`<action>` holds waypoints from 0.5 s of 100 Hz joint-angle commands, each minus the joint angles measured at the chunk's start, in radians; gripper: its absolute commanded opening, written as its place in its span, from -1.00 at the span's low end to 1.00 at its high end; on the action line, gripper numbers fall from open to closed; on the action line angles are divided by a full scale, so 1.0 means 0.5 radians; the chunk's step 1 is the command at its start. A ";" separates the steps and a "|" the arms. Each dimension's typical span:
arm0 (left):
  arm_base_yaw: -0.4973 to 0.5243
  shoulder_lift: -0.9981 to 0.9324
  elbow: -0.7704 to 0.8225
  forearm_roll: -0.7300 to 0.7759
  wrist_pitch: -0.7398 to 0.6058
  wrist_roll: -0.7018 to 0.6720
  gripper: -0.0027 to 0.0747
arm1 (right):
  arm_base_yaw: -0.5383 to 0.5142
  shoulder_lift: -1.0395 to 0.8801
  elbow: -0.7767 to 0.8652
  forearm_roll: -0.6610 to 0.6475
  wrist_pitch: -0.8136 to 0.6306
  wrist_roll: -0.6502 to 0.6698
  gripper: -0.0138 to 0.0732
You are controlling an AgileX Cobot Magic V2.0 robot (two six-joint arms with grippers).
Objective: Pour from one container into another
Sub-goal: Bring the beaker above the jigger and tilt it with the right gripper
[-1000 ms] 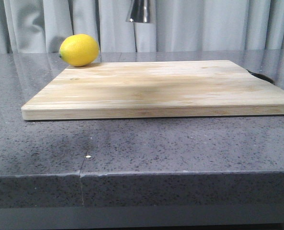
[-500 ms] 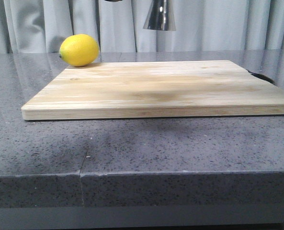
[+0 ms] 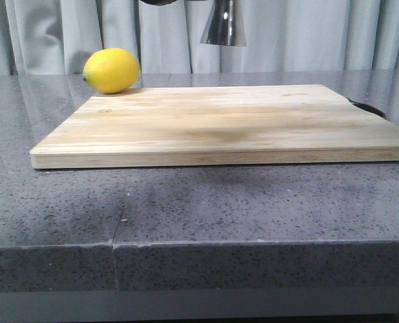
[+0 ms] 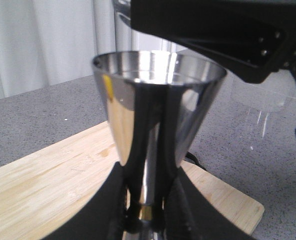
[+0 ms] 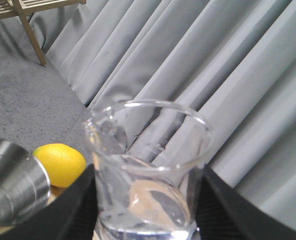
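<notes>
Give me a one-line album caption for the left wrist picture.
Left gripper holds a steel jigger above the cutting board, under a dark arm.

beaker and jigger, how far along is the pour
Done: both are lifted off the cutting board. The left pincer grips the steel jigger at its waist; the right pincer holds the glass beaker. In hand: bringing them together. The tipping has begun; no stream shows.
</notes>
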 commanded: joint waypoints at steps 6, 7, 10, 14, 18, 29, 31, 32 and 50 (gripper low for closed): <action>-0.019 -0.092 -0.049 0.002 -0.187 -0.014 -0.97 | 0.001 -0.071 -0.053 0.018 -0.121 -0.059 -0.10; -0.019 -0.092 -0.049 0.002 -0.187 -0.014 -0.97 | 0.001 -0.071 -0.053 0.014 -0.121 -0.059 -0.10; -0.019 -0.092 -0.049 0.002 -0.187 -0.014 -0.97 | 0.001 -0.071 -0.053 -0.004 -0.121 -0.059 -0.10; -0.019 -0.092 -0.049 0.002 -0.187 -0.014 -0.97 | 0.001 -0.071 -0.053 -0.018 -0.121 -0.071 -0.10; -0.019 -0.092 -0.049 0.002 -0.187 -0.014 -0.97 | 0.001 -0.071 -0.053 -0.021 -0.121 -0.107 -0.10; -0.019 -0.092 -0.049 0.002 -0.187 -0.014 -0.97 | 0.001 -0.071 -0.053 -0.022 -0.121 -0.200 -0.10; -0.019 -0.092 -0.049 0.002 -0.187 -0.014 -0.97 | 0.001 -0.071 -0.053 -0.022 -0.121 -0.209 -0.10; -0.019 -0.092 -0.049 0.002 -0.187 -0.014 -0.97 | 0.001 -0.071 -0.053 -0.022 -0.121 -0.213 -0.10; -0.019 -0.092 -0.049 0.002 -0.187 -0.014 -0.97 | 0.001 -0.071 -0.053 -0.026 -0.121 -0.269 -0.10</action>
